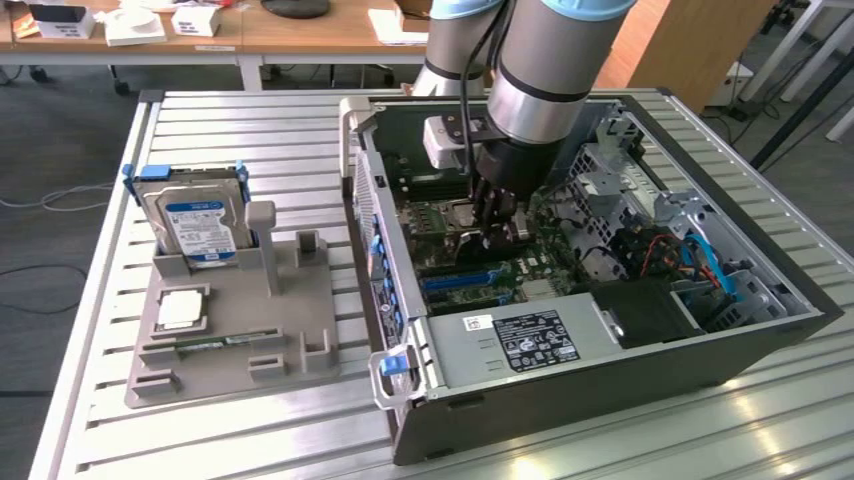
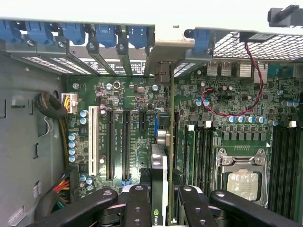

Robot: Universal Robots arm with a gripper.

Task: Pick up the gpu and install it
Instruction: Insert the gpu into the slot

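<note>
Arm: one, reaching down into the open case [image 1: 747,350] on the desk [image 1: 200,130].
Claw [image 2: 163,208]: one — closed on the gpu, a finger [image 2: 137,203] on each face.
Gpu [image 2: 158,165]: one, held edge-on above the motherboard [image 2: 142,94], bracket end toward the rear wall; whether it sits in a slot I cannot tell.
Slots: two long black [image 2: 110,142], one white [image 2: 93,142], all to one side of the card.
Near the card: CPU socket [image 2: 241,179] and memory slots [image 2: 203,151] on its other side; one red-black wire [image 2: 255,80] loops beyond.
Case, other: one power supply [image 1: 527,340].
Holder [image 1: 227,360]: one, on the exterior view's left — one hard drive [image 1: 198,222] upright, one memory stick [image 1: 200,343] standing on its long edge.
</note>
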